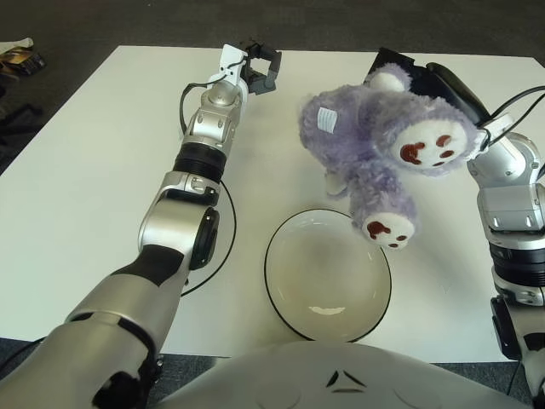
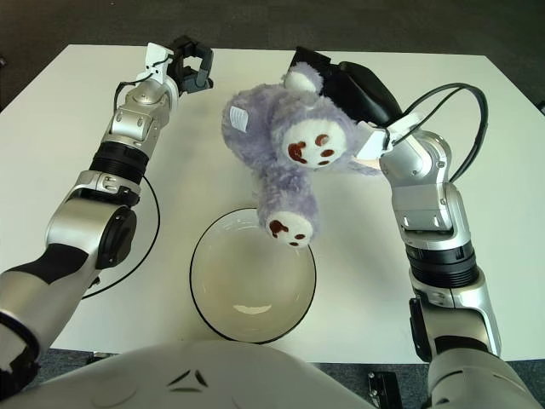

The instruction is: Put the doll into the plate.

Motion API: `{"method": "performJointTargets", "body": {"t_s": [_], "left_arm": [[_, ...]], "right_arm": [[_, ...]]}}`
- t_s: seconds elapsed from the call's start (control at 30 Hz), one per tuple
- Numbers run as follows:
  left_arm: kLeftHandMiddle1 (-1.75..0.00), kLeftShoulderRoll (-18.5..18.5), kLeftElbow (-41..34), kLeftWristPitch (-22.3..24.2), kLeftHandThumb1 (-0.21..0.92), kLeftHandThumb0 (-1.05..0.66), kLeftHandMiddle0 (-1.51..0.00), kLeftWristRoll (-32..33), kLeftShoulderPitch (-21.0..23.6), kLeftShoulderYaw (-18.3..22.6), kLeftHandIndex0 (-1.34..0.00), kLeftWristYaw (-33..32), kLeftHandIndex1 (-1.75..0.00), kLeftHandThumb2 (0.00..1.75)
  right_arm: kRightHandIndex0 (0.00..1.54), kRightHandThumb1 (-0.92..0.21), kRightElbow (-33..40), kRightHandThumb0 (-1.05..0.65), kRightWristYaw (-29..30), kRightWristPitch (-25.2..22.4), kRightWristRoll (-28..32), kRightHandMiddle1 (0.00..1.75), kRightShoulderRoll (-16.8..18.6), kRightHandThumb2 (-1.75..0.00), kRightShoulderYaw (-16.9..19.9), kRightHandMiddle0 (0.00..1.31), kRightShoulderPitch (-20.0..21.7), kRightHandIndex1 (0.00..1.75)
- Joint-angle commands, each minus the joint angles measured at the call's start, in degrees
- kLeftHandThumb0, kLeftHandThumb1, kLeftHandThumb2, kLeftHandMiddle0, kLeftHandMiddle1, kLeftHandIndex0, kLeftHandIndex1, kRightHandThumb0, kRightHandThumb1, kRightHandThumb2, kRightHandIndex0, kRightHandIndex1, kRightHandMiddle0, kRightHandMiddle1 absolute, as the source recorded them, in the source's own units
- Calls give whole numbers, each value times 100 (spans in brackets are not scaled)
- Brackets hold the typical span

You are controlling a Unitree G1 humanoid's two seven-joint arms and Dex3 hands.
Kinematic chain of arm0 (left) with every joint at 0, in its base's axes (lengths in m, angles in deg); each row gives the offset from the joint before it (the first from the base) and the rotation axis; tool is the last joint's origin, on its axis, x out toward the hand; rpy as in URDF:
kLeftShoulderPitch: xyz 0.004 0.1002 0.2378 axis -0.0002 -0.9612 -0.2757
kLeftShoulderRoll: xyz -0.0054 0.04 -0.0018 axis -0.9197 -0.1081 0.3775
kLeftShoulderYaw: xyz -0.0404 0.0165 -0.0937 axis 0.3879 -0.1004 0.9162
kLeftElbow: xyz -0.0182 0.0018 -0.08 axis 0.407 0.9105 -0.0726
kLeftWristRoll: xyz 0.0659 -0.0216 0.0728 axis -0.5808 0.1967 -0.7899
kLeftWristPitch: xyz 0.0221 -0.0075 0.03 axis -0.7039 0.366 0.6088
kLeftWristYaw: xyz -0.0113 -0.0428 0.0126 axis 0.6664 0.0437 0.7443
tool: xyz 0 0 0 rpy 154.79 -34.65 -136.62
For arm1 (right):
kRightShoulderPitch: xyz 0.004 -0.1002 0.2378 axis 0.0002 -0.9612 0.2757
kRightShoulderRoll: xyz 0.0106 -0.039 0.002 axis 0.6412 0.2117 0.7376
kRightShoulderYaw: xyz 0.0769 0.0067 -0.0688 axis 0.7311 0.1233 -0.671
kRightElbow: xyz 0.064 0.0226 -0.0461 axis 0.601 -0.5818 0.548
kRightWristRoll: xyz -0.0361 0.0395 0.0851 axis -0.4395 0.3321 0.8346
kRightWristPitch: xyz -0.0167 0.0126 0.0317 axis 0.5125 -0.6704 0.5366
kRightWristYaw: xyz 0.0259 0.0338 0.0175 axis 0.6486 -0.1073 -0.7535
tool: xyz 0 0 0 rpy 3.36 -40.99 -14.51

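The right hand (image 2: 341, 81), fingers gripping the doll (image 1: 379, 149), is carrying it at upper right above the plate (image 1: 328, 274); next, lowering and releasing. The left hand (image 1: 260, 66), fingers loosely open, is idling upper centre.

Right robot hand (image 1: 426, 81) holds purple doll (image 1: 375, 145) above plate (image 1: 328, 274)

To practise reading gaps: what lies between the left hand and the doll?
Only bare table. In the left eye view, white tabletop separates the left hand from the doll, which the right hand holds above the plate.
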Motion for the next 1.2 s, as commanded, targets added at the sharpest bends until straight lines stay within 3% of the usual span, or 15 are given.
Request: {"method": "performJointTargets", "body": {"t_s": [0.0,0.27,0.3,0.47,0.87,1.17], "left_arm": [[-158,-8,62,-70,54,0,-44,-25,159,20,-34,-55,-175,99],[-157,-16,140,-178,56,0,-41,6,175,50,-36,-25,-175,98],[-157,-18,156,-193,56,0,-41,9,180,54,-36,-19,-175,98],[-161,-15,207,-204,56,0,-44,7,193,51,-30,-7,-175,99],[-162,-19,263,-167,52,0,-54,-35,227,8,-23,6,-175,105],[-157,-16,286,-204,49,0,-54,-49,227,-27,-30,32,-175,106]], "right_arm": [[72,-23,-4,-1,-19,96,215,165,26,-128,123,61,-48,145],[76,-21,20,-1,-423,8,531,155,-109,-130,89,61,-70,153],[77,-21,189,-1,-469,-33,617,155,-108,-131,139,61,-242,154],[78,-21,353,-1,-817,-343,1029,154,-134,-131,138,60,-336,153],[71,-27,732,-1,-1186,-642,1178,167,-216,-125,49,55,-427,146],[72,-24,1076,-1,-1354,-959,1237,161,-282,-132,68,54,-547,160]]}}
